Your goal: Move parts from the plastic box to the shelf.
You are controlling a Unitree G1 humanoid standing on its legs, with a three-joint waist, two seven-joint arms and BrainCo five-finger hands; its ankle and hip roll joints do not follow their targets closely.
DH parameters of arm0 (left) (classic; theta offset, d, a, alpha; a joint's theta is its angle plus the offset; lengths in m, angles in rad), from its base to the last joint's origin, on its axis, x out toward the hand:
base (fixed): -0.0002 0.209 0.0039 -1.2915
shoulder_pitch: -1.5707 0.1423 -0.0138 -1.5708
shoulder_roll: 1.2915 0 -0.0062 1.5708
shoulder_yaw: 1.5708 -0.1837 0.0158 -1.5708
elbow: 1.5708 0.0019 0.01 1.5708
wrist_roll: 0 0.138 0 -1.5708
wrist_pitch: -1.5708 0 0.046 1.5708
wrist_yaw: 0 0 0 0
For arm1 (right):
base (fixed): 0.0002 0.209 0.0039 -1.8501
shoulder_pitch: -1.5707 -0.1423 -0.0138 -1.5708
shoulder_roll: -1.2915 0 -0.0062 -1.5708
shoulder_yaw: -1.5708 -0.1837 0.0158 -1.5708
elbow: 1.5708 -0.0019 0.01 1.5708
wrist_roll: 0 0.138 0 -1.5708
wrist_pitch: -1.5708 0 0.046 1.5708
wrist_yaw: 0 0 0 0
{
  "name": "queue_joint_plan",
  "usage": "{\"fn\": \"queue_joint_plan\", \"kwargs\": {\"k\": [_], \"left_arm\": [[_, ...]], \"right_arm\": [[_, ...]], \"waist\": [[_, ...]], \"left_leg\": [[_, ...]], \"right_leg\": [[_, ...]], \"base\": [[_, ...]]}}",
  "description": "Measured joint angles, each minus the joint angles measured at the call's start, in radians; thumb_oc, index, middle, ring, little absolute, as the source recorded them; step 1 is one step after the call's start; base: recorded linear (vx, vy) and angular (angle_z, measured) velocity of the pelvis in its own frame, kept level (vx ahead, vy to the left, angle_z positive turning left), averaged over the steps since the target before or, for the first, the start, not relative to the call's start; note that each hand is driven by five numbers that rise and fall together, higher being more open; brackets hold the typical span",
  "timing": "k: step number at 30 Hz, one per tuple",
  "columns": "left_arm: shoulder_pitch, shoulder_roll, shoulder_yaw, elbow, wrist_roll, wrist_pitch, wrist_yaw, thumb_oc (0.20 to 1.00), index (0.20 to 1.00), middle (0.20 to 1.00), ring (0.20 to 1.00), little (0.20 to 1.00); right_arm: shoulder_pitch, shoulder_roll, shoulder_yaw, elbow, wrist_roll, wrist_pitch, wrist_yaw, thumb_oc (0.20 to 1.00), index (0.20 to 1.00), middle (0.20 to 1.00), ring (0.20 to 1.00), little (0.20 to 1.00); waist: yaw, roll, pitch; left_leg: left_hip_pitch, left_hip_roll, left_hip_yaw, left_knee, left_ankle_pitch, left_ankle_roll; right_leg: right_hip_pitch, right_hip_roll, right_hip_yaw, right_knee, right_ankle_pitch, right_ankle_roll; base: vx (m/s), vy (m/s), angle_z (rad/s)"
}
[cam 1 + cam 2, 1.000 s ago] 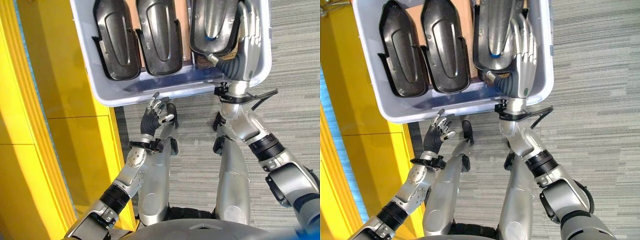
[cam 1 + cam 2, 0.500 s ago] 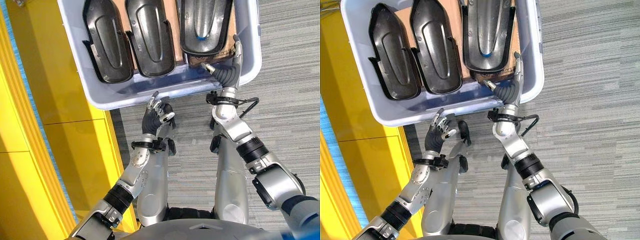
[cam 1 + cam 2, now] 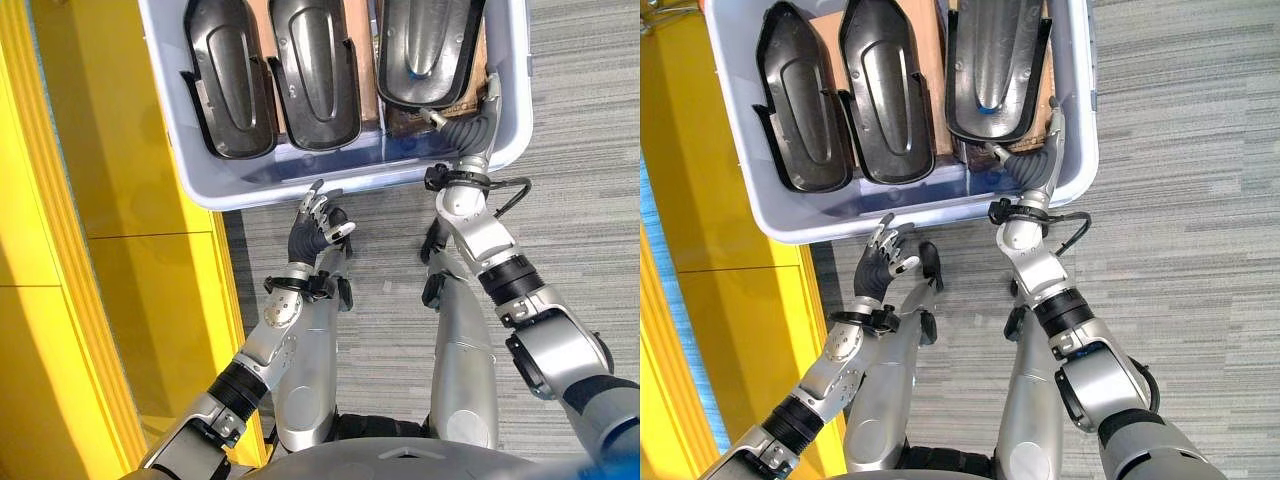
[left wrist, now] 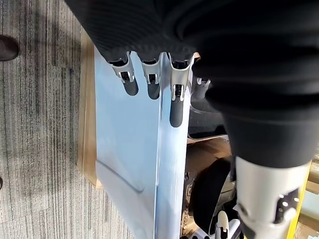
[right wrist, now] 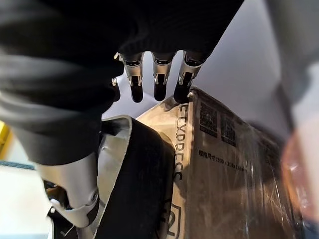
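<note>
1. Three dark parts are being carried in the plastic box (image 3: 330,178), which is lying at 12 o'clock in the eye views; no part is being gripped by either hand.
2. The right part (image 3: 428,50), at 1 o'clock, is being approached by the right hand (image 3: 470,128), whose fingers (image 5: 158,82) are being kept straight and open beside the part's near end, above a cardboard liner (image 5: 224,149).
3. The left hand (image 3: 315,228) is being held just outside the box's near wall at 6 o'clock of it, with fingers (image 4: 174,92) relaxed and open.
4. For a sound pick, the thumb is probably best slid under the part's near edge and the fingers laid over its top before closing.
5. The part's rim should be cleared of the box wall while being lifted.
</note>
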Motion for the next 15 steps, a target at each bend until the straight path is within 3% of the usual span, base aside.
{"fn": "queue_joint_plan", "kwargs": {"k": [8,15], "left_arm": [[0.000,0.004,0.001,-0.018,-0.001,0.017,0.000,1.000,1.000,1.000,1.000,1.000],[-0.008,0.009,0.001,-0.048,-0.004,0.055,-0.002,1.000,1.000,1.000,1.000,1.000]], "right_arm": [[-0.082,-0.008,-0.042,0.100,0.045,0.027,-0.003,1.000,1.000,1.000,1.000,1.000],[-0.144,-0.044,-0.070,0.195,0.095,0.118,0.004,1.000,1.000,1.000,1.000,1.000]], "waist": [[0.011,0.001,0.000],[0.054,0.003,0.000]], "left_leg": [[0.000,0.001,-0.008,0.001,0.003,-0.004],[-0.012,0.001,-0.033,0.000,0.006,-0.009]], "right_leg": [[0.000,-0.003,-0.003,0.011,-0.003,-0.004],[-0.001,-0.005,-0.029,0.022,-0.015,-0.009]], "base": [[0.00,0.002,0.00],[0.02,0.002,0.08]]}}
